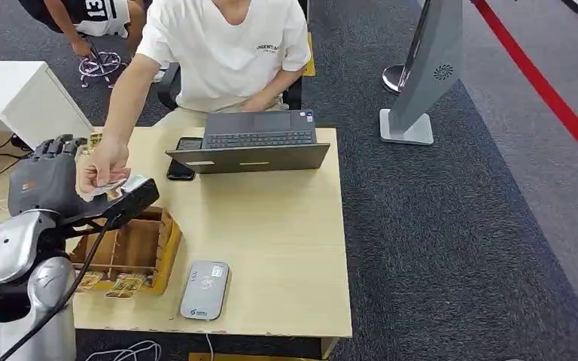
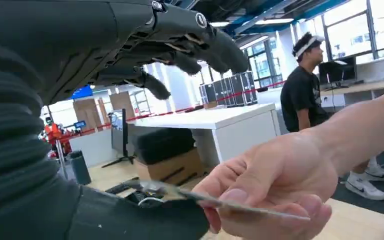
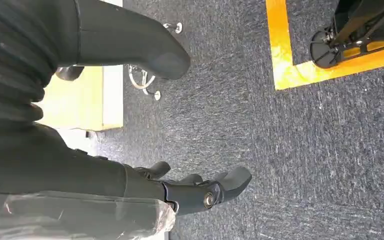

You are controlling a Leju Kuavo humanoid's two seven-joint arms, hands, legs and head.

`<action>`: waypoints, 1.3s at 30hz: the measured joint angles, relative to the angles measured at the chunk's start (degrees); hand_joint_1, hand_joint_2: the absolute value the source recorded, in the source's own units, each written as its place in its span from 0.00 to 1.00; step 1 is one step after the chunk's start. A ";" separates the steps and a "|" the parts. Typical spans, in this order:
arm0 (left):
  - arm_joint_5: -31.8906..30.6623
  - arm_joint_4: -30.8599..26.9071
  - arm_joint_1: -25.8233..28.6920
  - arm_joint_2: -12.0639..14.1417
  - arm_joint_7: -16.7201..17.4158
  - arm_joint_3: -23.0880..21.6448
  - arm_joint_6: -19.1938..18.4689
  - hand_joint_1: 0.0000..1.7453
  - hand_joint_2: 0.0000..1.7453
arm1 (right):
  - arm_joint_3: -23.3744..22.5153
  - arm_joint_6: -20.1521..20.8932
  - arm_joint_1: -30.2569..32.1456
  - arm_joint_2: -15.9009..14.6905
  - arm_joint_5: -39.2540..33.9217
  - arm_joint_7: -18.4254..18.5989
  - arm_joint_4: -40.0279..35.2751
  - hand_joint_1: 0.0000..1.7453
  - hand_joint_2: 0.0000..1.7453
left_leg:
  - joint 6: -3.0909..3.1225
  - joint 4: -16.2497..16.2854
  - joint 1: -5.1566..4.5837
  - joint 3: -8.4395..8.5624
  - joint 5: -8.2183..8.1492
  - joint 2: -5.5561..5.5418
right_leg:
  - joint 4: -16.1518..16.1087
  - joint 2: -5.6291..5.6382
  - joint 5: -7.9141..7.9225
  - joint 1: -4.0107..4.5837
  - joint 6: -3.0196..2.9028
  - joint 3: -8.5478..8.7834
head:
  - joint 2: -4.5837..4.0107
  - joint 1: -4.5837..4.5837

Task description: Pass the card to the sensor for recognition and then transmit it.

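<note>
Left hand (image 1: 51, 174) open at handover; person's hand (image 1: 102, 169) pinches card (image 2: 225, 202) at its thumb. Right hand (image 3: 200, 190) hangs empty, fingers loosely apart. Sensor (image 1: 205, 289) scan not evident.

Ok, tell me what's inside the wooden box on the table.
The wooden box shows wooden compartments split by dividers, with yellow-labelled cards in the front row. Its far left part is covered by the left robot hand and arm, so whatever is there can't be seen.
</note>
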 joint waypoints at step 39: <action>3.30 -3.32 6.94 -5.09 -13.05 -6.00 12.87 1.00 1.00 | 7.18 -1.92 1.62 -0.02 -9.70 5.22 -2.95 0.00 1.00 | 0.05 0.01 -0.02 -0.04 -0.04 0.00 | -0.04 0.03 -0.03 -0.02 0.03 -0.04 | 0.00 0.07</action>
